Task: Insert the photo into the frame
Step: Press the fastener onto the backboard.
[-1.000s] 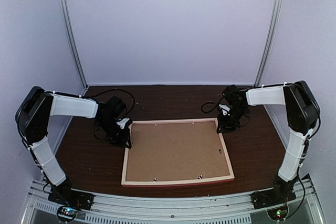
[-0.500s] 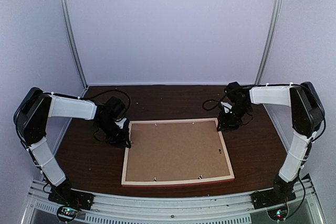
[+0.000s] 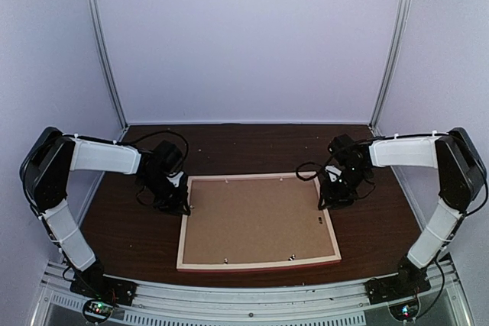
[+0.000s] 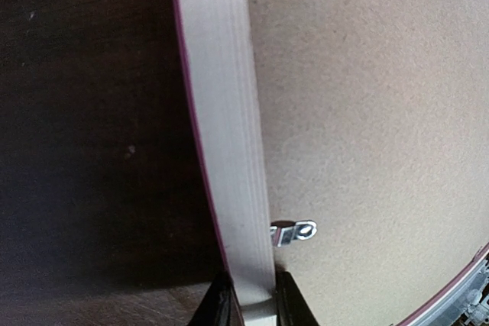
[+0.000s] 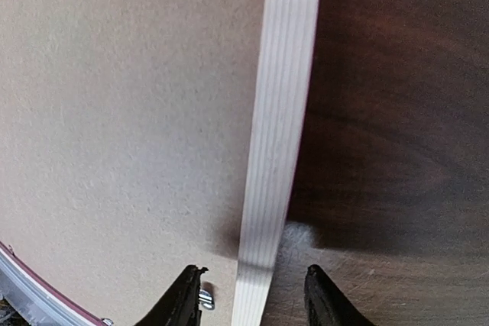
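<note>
The frame [image 3: 182, 236] lies face down on the dark table, its pale wood back edges and pink outer rim showing around a brown backing board [image 3: 256, 219]. My left gripper [image 3: 182, 205] is shut on the frame's left rail [image 4: 225, 112], with both fingers [image 4: 291, 305] pressed against it. My right gripper [image 3: 327, 202] stands open astride the right rail [image 5: 279, 112], its fingers [image 5: 183, 299] apart from the wood on either side. The photo is hidden.
Small metal tabs [image 4: 294, 232] hold the backing board [image 4: 367, 112] along the rails; one tab [image 5: 206, 295] sits by my right gripper's inner finger. Dark wooden table [image 3: 382, 211] surrounds the frame. White walls close in the back and sides.
My right gripper has slid from the frame's far right corner toward the near side along the right rail and opened. My left gripper has tightened on the left rail.
</note>
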Available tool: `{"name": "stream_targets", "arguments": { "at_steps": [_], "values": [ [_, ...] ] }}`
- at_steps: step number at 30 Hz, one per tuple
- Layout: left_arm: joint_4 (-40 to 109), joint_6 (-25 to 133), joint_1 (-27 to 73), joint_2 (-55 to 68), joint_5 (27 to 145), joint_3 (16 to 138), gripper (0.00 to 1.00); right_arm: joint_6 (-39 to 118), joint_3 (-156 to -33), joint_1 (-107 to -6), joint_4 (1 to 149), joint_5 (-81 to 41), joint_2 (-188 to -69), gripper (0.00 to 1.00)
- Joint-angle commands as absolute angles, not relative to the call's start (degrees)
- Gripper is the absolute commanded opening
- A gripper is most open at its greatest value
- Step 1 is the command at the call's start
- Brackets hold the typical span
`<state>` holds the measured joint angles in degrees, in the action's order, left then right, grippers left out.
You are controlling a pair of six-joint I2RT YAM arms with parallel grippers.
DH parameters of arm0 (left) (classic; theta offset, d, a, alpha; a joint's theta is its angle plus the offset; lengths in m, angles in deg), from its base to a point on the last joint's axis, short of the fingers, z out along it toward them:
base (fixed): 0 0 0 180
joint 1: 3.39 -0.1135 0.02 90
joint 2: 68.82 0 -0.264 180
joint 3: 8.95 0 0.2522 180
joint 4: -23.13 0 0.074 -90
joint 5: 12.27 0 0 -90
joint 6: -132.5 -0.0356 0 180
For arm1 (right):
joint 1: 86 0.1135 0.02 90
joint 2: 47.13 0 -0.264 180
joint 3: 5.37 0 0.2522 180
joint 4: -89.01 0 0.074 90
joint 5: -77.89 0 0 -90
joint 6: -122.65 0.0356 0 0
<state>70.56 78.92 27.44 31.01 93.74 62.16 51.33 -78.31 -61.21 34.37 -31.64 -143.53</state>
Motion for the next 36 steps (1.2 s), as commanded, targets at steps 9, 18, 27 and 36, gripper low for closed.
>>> {"name": "stream_targets", "arguments": {
  "at_steps": [9,18,27,36],
  "values": [
    [65.2,77.4,29.0,34.5,92.8,61.8,0.11,54.4,-73.4,-57.6,37.0,-33.2,-140.0,0.48],
    [65.6,76.8,29.0,34.5,92.8,62.2,0.08,54.1,-73.2,-57.3,37.1,-32.5,-141.5,0.43],
    [65.7,76.2,29.0,34.7,92.7,62.3,0.08,52.7,-72.9,-56.8,35.1,-30.4,-141.7,0.45],
    [65.7,76.1,29.0,34.9,92.7,62.2,0.08,51.6,-72.8,-56.5,34.2,-28.4,-142.4,0.43]
  ]
}}
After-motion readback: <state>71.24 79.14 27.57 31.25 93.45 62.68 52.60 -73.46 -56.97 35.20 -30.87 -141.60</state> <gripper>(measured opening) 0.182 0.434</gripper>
